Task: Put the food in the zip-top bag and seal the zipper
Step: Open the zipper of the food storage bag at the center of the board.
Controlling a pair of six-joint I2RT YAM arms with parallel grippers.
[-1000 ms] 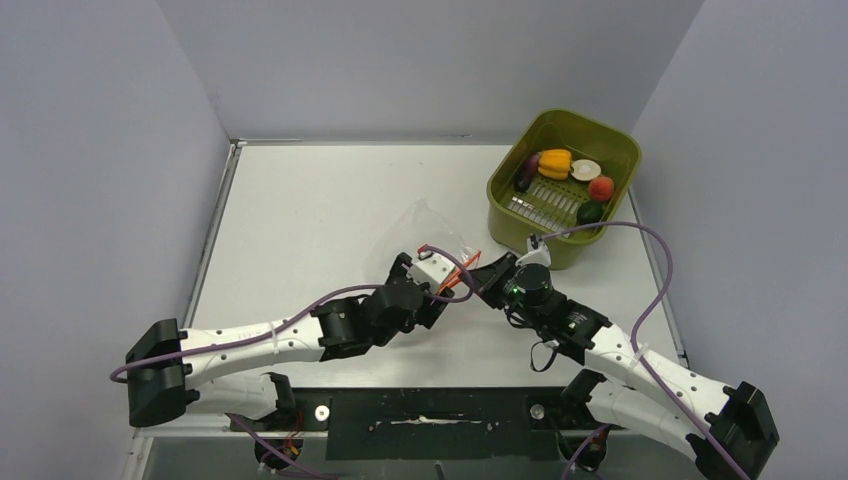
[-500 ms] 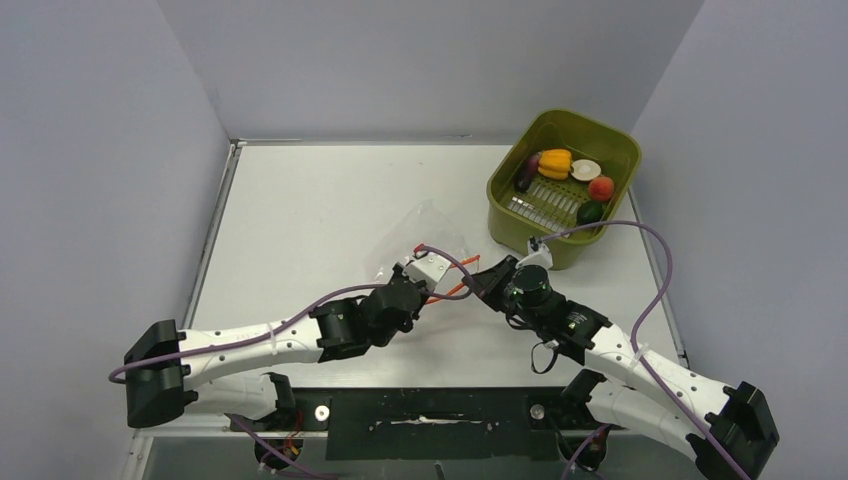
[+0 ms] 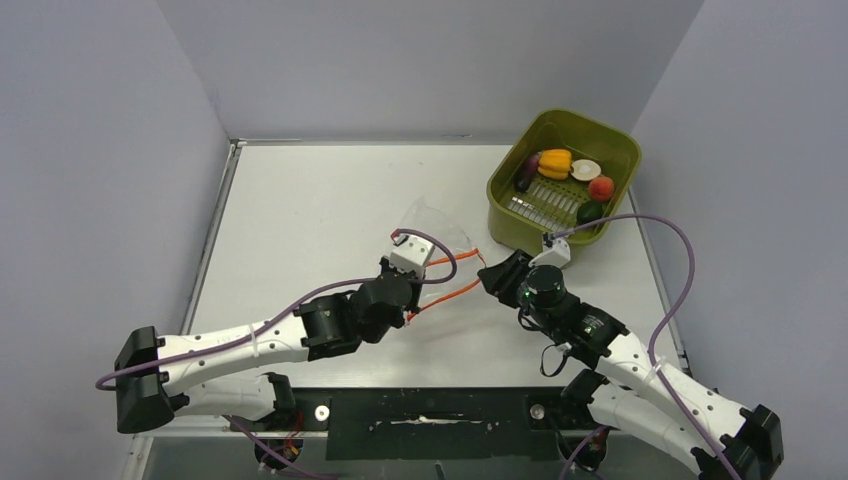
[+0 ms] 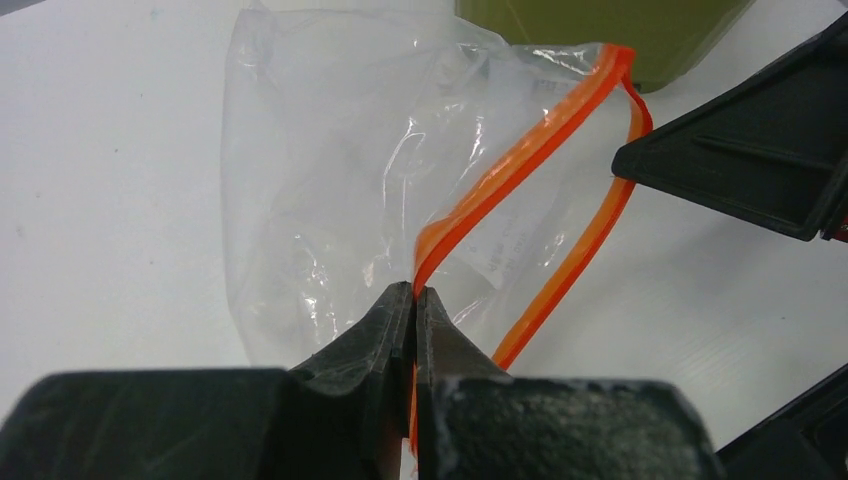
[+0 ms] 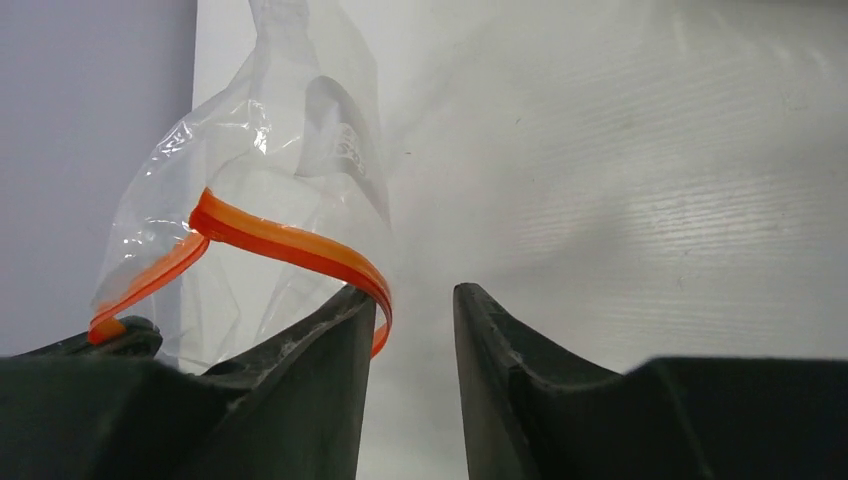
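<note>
Since a second ago, my left gripper [image 4: 414,292] has clamped onto the thin orange-red zipper strip [image 4: 520,160] of the clear crinkly zip-top bag [image 4: 320,180] on the tabletop [image 3: 300,200]. My right gripper [image 5: 415,295] has let go, jaws apart, so I judge it free to fetch the small toy foods [image 3: 560,175] from the olive-green plastic basket [image 3: 610,135].

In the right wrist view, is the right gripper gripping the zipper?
No: the right gripper has its jaws apart with only the zipper's bend between them, and the zipper runs along the inner side of one finger.
</note>
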